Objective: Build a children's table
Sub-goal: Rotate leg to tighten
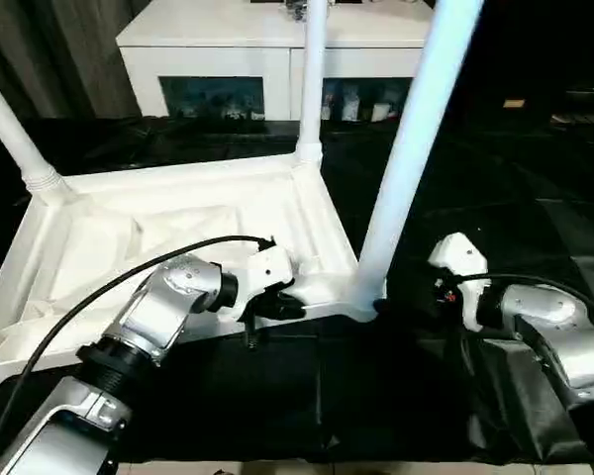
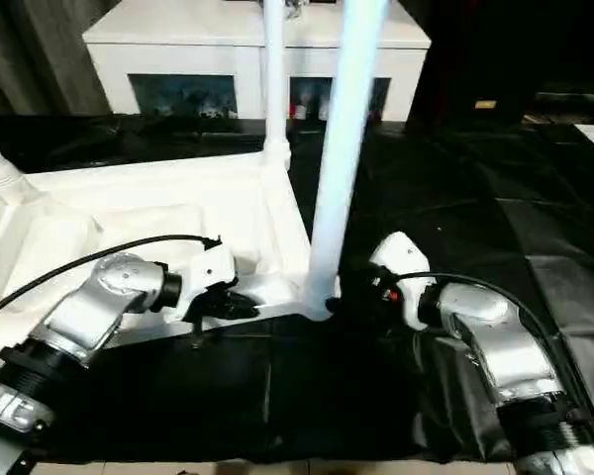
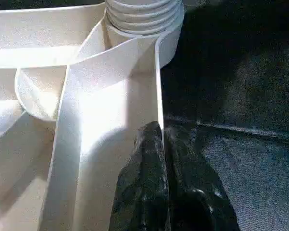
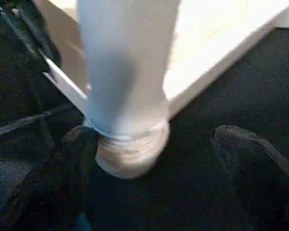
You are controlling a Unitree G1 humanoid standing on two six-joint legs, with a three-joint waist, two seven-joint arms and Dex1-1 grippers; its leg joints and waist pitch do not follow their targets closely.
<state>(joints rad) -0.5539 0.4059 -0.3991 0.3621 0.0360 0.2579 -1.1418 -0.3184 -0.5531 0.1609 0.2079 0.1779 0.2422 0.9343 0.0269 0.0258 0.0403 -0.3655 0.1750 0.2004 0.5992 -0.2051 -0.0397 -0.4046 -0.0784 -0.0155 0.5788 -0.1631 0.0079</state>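
Observation:
The children's table lies upside down on black cloth, its ribbed white underside facing up. Three round white legs stand in corner sockets: one at the far left, one at the back, and one at the near right corner. My left gripper is shut on the thin near rim of the top, close to that near corner. My right gripper is open, with one black finger on each side of the near leg's base, apart from it.
A white low cabinet with dark glass openings stands behind the table. Black cloth covers the ground to the right and front. A grey curtain hangs at the back left. A strip of light floor runs along the cloth's near edge.

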